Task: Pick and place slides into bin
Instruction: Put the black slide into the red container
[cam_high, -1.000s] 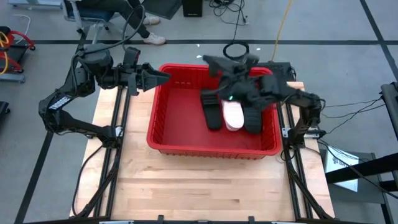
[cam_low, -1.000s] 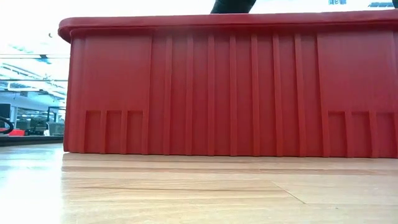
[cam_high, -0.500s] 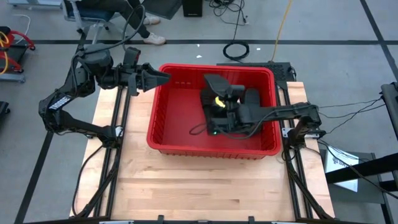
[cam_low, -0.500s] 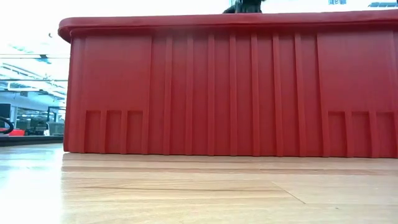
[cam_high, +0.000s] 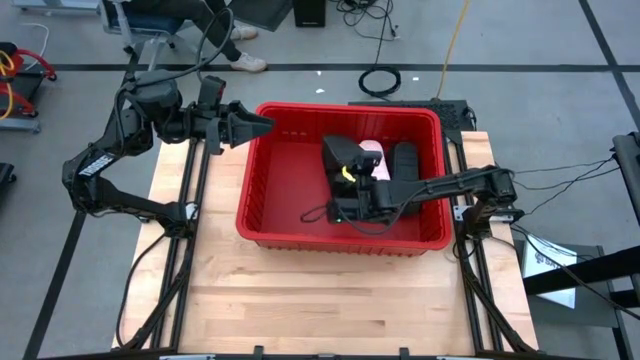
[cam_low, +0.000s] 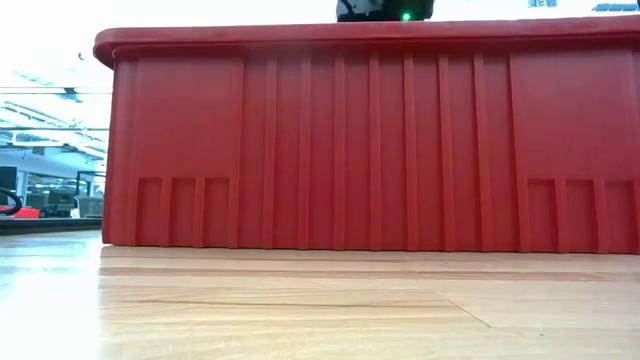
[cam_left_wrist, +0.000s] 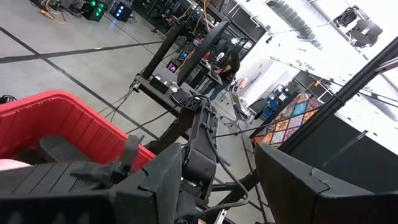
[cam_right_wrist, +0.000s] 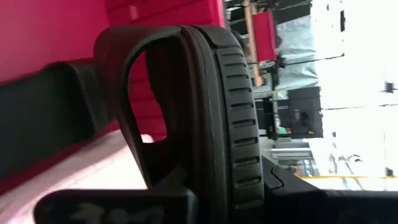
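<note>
The red bin (cam_high: 340, 238) stands mid-table and fills the low view (cam_low: 370, 140). My right gripper (cam_high: 343, 182) reaches over it from the table's right and is shut on a black slide (cam_high: 338, 155), which fills the right wrist view (cam_right_wrist: 199, 93). Beside it a pale pink slide (cam_high: 371, 151) and another black slide (cam_high: 405, 160) lie on the bin's floor. My left gripper (cam_high: 258, 124) hangs open and level over the bin's far left corner, holding nothing. My right gripper pinches one end of the black slide (cam_right_wrist: 208, 183) between its two fingers, one on the ribbed sole side and one on the strap side. The fingers lie along the slide. It is turned upside down; whether it touches the slides below, I cannot tell.
Bare wooden tabletop (cam_high: 330, 300) lies between the bin and the table's near edge. The bin's near wall blocks the low view, with only part of my right arm (cam_low: 385, 8) showing above its rim. Cables and a person's legs (cam_high: 235, 45) show on the floor beyond.
My right gripper has come down from above the bin's far rim toward the near wall, carrying the black slide. The slide is still held high, near the rim's height, over the spot where a black slide lay at the left of the row.
</note>
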